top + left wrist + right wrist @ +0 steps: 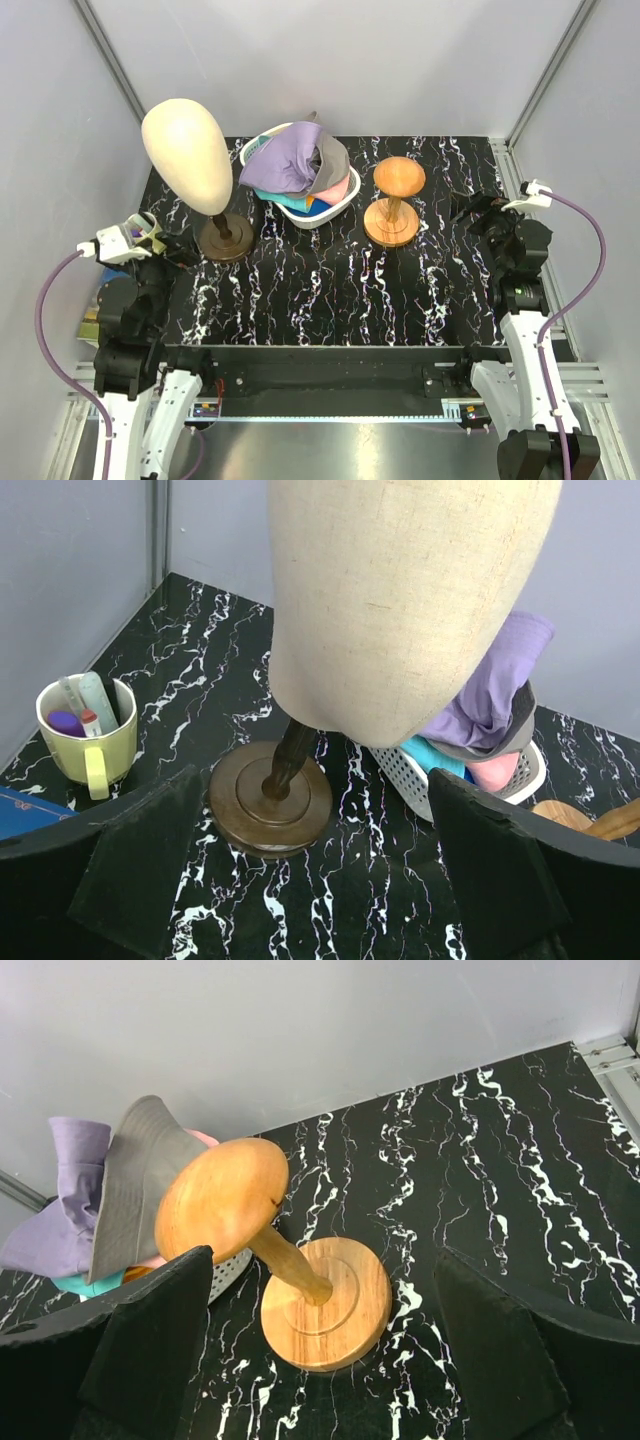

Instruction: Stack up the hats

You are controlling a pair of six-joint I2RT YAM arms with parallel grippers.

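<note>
The hats sit in a pile in a white basket at the back of the black marble surface, about in the middle. A lavender hat lies on top and hangs over the rim. A grey hat leans up beside it. A pink hat and a teal hat peek out from under them.

To the left of the basket stands a cream mannequin head on a dark round foot. To the right stands a wooden stand shaped like a mushroom, with nothing on it. A yellow-green mug full of small things sits at the left edge.

The left gripper is wide open and holds nothing. It faces the mannequin head. The right gripper is wide open too, with nothing in it. It faces the wooden stand. Both are well apart from the hats.
</note>
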